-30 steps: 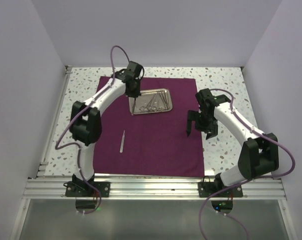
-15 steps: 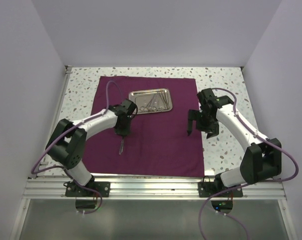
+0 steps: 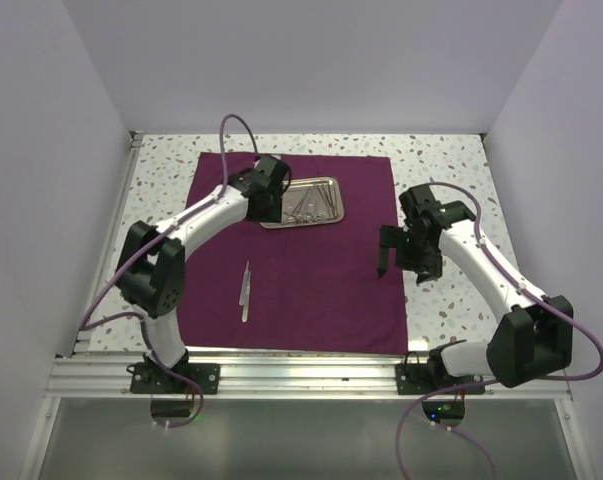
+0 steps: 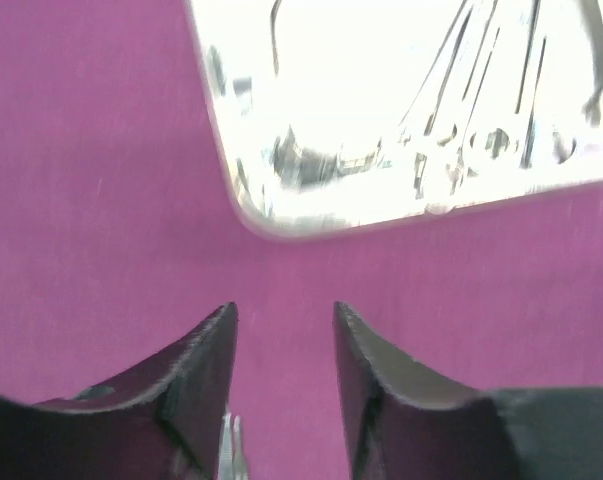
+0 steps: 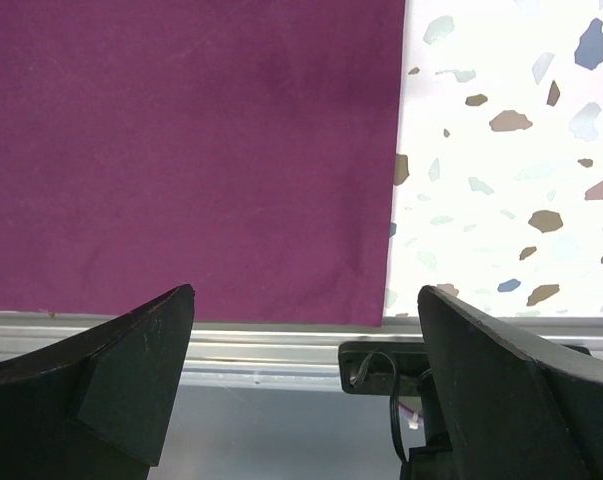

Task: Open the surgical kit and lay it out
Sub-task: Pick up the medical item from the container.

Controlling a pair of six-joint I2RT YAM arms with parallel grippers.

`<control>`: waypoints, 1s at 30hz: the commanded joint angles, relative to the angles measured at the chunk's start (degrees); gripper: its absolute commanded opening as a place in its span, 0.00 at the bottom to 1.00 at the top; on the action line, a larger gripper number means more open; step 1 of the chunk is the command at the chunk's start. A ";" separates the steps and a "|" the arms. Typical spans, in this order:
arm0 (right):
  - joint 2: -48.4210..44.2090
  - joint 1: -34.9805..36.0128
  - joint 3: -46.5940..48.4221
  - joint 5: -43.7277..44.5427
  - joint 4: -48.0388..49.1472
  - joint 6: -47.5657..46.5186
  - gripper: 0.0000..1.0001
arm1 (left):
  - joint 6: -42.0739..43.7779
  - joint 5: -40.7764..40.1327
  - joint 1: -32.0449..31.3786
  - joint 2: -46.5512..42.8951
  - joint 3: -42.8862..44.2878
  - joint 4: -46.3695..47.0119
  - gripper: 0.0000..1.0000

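From above we see the maroon cloth spread on the tabletop, with the tray at its 12 o'clock and the tweezers at 8. Left wrist: the left tool gapes empty below the tray. Right wrist: the right tool is spread wide and empty.

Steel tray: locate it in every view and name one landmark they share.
Top external: the steel tray lies just above the picture's centre.
Left wrist: it fills the top edge, centre to right.
Right wrist: not in it.
Shared landmark: the maroon cloth.
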 commanded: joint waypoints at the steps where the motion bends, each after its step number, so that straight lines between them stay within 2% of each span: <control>1: -2.32 -0.14 -0.80 0.42 -0.73 0.04 0.98 | 1.69 -3.10 0.11 7.20 7.48 -1.02 0.46; 5: -3.20 -0.14 -1.50 0.86 -1.35 0.21 0.98 | 1.69 -3.81 0.55 14.59 17.22 -3.12 0.43; 12: -4.79 -0.23 -1.85 2.44 -2.76 0.47 0.98 | 2.13 -3.19 2.13 23.12 25.51 -4.62 0.40; 19: -5.14 -0.14 -3.87 2.09 -2.41 0.91 0.98 | 3.09 -3.37 3.27 23.30 25.51 -3.83 0.40; 30: -3.03 -0.14 -2.03 2.18 -2.14 1.00 0.98 | 4.06 -1.61 5.29 23.30 22.35 -1.73 0.41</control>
